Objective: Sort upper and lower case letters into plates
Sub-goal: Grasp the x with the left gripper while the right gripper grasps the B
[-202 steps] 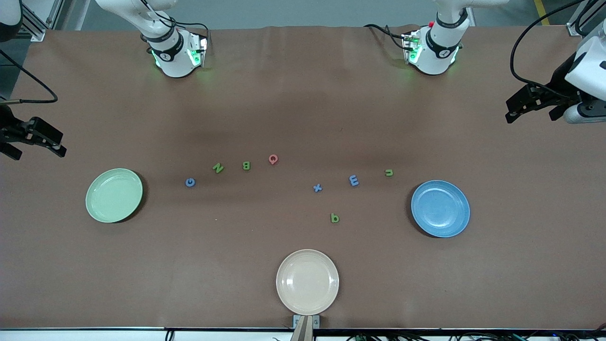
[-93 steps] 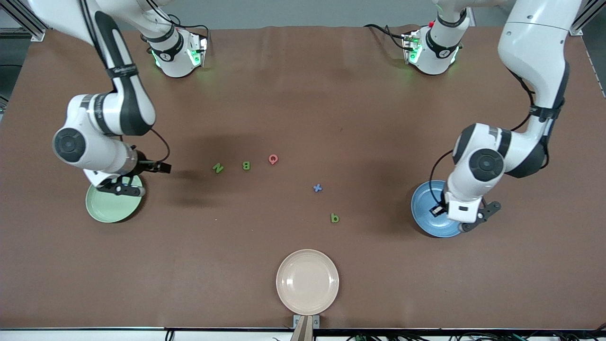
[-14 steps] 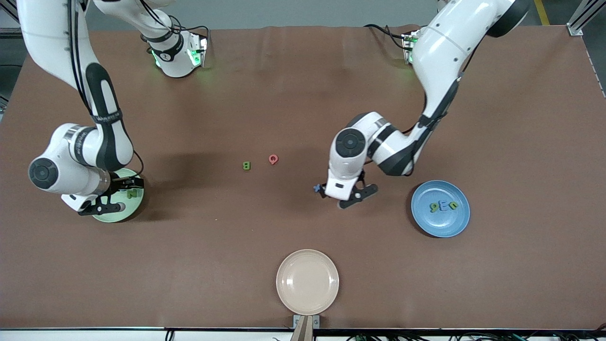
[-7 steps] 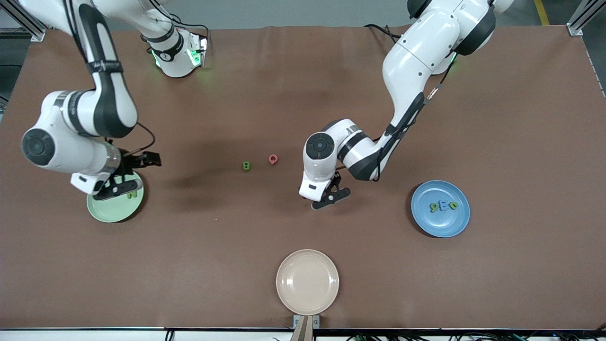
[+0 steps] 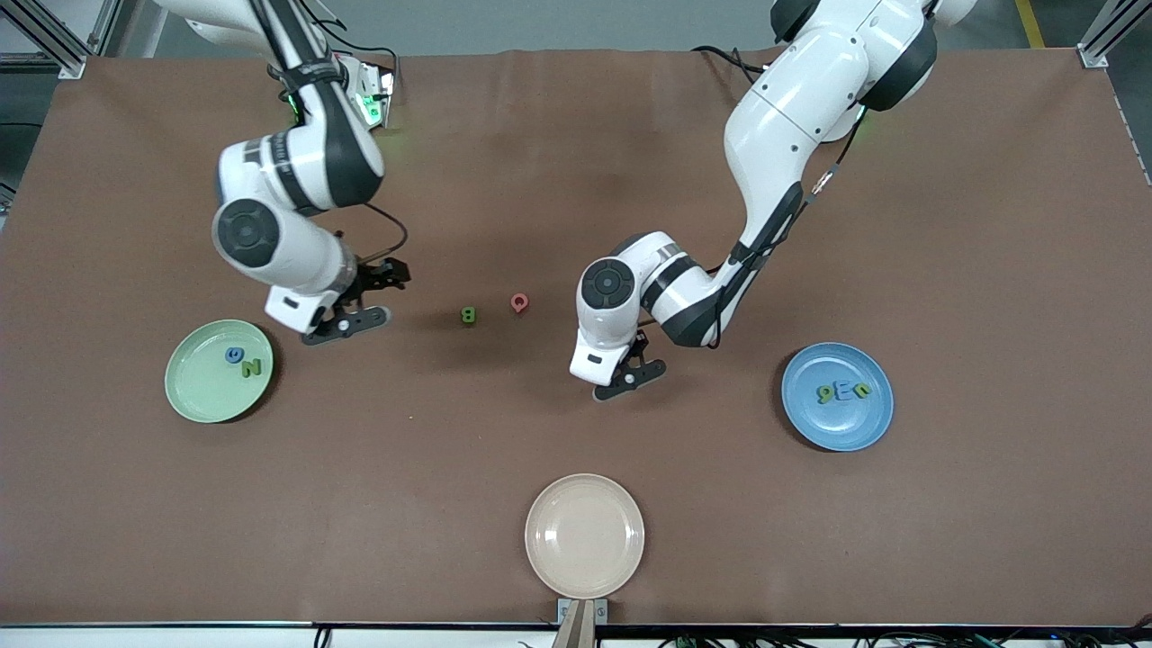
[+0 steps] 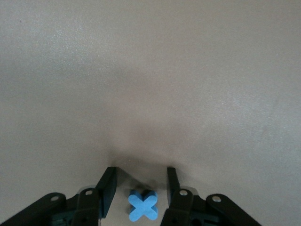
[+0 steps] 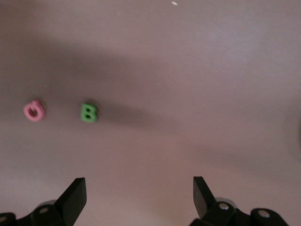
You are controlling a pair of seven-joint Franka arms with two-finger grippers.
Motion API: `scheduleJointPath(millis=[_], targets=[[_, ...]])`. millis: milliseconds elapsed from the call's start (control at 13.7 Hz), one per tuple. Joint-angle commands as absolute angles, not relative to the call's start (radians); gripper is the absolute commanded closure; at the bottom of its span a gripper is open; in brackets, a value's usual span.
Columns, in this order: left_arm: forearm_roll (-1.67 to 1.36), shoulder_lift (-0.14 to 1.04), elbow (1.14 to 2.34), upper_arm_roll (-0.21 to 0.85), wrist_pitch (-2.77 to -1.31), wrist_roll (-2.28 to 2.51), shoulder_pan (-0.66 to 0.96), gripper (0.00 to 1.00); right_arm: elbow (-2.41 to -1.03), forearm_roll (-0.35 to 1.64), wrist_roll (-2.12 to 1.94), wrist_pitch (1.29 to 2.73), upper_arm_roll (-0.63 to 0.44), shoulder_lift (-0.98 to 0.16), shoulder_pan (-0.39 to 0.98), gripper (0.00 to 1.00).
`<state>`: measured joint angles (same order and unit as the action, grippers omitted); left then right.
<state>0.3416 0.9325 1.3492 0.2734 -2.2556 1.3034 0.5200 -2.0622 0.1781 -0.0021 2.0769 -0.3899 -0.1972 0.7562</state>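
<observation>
Blue x (image 6: 142, 206): flat on the tabletop (image 5: 576, 162), between the spread fingers (image 6: 108, 188) of the left tool (image 6: 141, 188), a gap showing on each side, no finger touching it. Sits toward the left arm's end from the green B (image 5: 468, 315) and a little nearer the front camera; hidden under the wrist in the front view.

Right tool (image 5: 378, 295): fingers spread wide, nothing between them, over bare tabletop toward the right arm's end from the green B.

Pink-red Q (image 5: 519, 302): just beside the green B, toward the left arm's end, slightly farther from the camera.

Pale green plate (image 5: 202, 391): well apart from the green B toward the right arm's end; holds blue G (image 5: 233, 355) and green N (image 5: 251, 367), close together.

Blue plate (image 5: 837, 430): well apart from the green B toward the left arm's end; holds green b (image 5: 823, 393), blue m (image 5: 843, 391) and green u (image 5: 861, 390) in a row.

Cream plate (image 5: 585, 535): much nearer the camera than the green B, nothing on it.
</observation>
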Motion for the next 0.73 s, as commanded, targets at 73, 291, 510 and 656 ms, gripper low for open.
scheduleJointPath(millis=[73, 291, 510, 656], targets=[[0.328, 0.940, 1.328, 0.268, -2.246, 1.324, 0.537, 0.48, -2.163, 0.183, 0.110, 2.254, -0.399, -0.192, 0.857, 0.00], [0.319, 0.936, 1.330, 0.268, -2.243, 1.325, 0.537, 0.48, -2.180, 0.189, 0.130, 2.339, -0.397, -0.257, 0.899, 0.00], [0.318, 0.937, 1.330, 0.268, -2.243, 1.325, 0.537, 0.49, -2.180, 0.225, 0.130, 2.388, -0.394, -0.316, 0.920, 0.00], [0.319, 0.936, 1.333, 0.270, -2.241, 1.319, 0.537, 0.50, -2.177, 0.251, 0.130, 2.427, -0.393, -0.350, 0.945, 0.01]])
